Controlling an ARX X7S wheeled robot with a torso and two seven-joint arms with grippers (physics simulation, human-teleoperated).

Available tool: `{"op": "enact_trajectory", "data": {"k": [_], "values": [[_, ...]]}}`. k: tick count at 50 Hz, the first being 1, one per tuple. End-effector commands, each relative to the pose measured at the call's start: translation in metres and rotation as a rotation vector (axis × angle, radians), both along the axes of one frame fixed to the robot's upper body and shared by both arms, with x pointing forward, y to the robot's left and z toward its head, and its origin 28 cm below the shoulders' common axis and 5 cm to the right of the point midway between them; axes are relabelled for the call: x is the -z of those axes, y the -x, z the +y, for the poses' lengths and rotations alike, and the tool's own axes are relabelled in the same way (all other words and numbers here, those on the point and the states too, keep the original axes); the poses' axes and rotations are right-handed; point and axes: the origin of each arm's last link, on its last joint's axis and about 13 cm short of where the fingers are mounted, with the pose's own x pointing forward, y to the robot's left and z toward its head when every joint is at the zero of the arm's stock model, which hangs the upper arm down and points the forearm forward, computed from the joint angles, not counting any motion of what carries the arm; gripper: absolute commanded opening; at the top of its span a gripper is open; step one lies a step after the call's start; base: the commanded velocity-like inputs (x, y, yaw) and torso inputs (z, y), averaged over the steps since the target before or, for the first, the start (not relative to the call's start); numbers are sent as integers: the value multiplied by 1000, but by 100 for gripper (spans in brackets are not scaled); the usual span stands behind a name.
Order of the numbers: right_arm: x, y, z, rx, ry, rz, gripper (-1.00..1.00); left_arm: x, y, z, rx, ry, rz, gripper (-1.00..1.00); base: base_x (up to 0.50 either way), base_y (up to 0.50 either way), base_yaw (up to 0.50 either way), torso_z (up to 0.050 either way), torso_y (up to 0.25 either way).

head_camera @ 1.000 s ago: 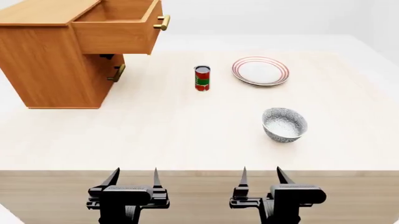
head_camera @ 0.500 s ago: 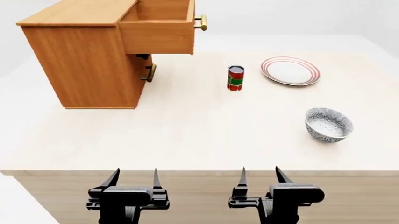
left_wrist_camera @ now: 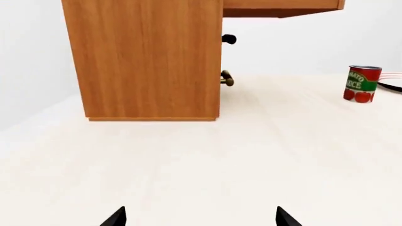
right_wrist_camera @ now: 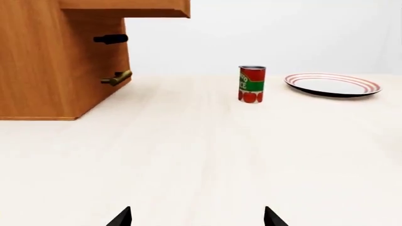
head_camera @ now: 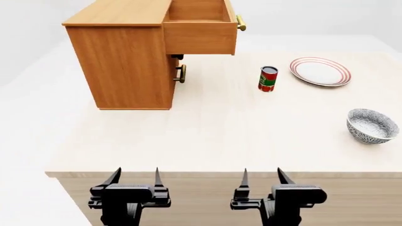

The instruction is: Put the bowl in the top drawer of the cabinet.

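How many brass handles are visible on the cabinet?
2. One handle is on the front of the open top drawer; the other is below it on the cabinet. More may be hidden.

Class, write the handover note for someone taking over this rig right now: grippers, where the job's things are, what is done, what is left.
Left gripper and right gripper: both open, empty, at the table's near edge.
The bowl sits upright on the table, far right.
The top drawer of the cabinet is already pulled open.
Left: grasp the bowl, carry it over and set it in the drawer.
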Motion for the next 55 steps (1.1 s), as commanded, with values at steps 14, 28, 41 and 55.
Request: {"op": "enact_trajectory", "data": {"k": [14,28,41,55], "values": [[-85,26,-14,-30,-7,-9,100,-82,3,5,141,40,-82,100,0,0,0,0,0],[-204,50,-42,-10,52,-105,100,-179,4,13,292,101,-235,100,0,0,0,0,0],[-284,25,-53,-57,110,-163,100,-250,-18,28,362,146,-291,100,23,0,0,0,0],[-317,9,-64,-66,176,-180,100,-279,-23,34,380,108,-339,100,110,0,0,0,0]]}}
